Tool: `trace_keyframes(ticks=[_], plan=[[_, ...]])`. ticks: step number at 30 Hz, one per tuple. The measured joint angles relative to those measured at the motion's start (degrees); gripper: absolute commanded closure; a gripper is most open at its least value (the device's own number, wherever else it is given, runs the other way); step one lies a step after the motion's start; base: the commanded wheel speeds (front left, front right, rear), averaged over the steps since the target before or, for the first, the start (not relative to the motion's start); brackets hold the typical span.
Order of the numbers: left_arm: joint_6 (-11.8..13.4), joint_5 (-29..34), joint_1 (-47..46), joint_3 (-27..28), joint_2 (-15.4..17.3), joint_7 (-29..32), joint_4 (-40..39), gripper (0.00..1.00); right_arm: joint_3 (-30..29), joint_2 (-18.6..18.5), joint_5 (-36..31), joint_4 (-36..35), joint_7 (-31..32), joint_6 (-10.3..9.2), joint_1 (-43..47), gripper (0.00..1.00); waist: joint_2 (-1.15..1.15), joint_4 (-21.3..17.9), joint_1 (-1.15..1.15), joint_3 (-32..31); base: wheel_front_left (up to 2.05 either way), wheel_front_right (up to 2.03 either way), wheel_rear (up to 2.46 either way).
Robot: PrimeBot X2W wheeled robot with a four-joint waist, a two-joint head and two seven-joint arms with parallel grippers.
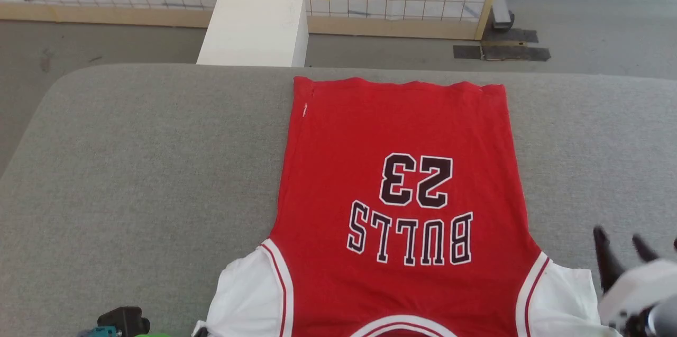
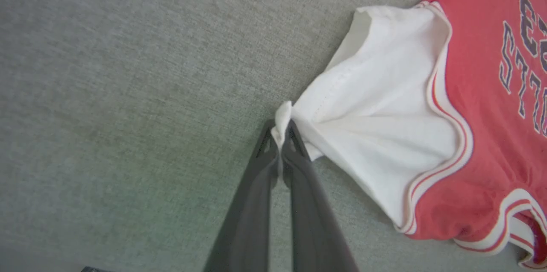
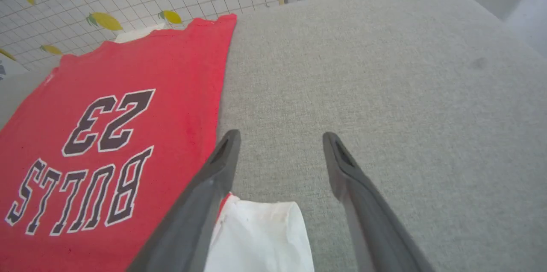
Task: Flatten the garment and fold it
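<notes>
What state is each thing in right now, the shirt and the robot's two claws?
Garment: spread flat on the grey surface, print side up, one white sleeve drawn taut to a point.
Left gripper: shut on that sleeve's edge.
Right gripper: open, holding nothing, over the grey surface by the other sleeve.

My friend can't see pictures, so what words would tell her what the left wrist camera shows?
The left gripper is pinched shut on the edge of a white sleeve, bunching the cloth at its fingertips. The sleeve belongs to the garment, red with dark lettering, lying to the right on a grey padded surface.
</notes>
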Motion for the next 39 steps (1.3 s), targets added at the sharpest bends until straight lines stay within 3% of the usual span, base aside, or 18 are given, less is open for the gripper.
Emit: trace_keyframes(ticks=[6,12,17,23,27,39], plan=[[-0.9,0.0,-1.1,-0.4,-0.4,-1.2,-0.7,1.00,0.8,-0.4,-4.4,3.5,-6.8,0.00,-11.6,0.00,0.00,0.9,0.00,2.2,0.00,0.00,0.00],[-1.2,0.3,-3.9,-1.4,-0.6,-1.5,-1.7,1.00,2.3,-3.8,-5.4,14.6,-11.5,0.00,-26.6,0.00,0.00,2.1,0.00,5.8,0.00,0.00,0.00],[-1.7,0.6,-6.1,-2.1,-1.2,-2.2,-1.9,1.00,2.8,-7.1,-6.5,24.4,-10.8,0.00,-36.8,0.00,0.00,3.6,0.00,8.9,0.00,0.00,0.00],[-2.8,0.6,-8.7,-2.9,-1.9,-3.6,-1.9,1.00,3.7,-10.2,-9.5,32.6,-5.3,0.00,-47.5,0.00,0.00,5.6,0.01,13.2,0.00,0.00,0.00],[-3.7,0.6,-10.4,-3.6,-2.6,-4.5,-2.0,1.00,3.0,-11.7,-11.5,36.8,1.9,0.00,-53.0,0.00,0.00,7.0,0.01,16.5,0.00,0.00,0.00],[-5.6,0.5,-13.5,-4.9,-4.1,-7.5,-3.4,1.00,-2.9,-12.2,-20.3,39.5,20.6,0.00,-61.8,0.00,0.00,10.5,0.01,25.0,0.00,0.00,0.00]])
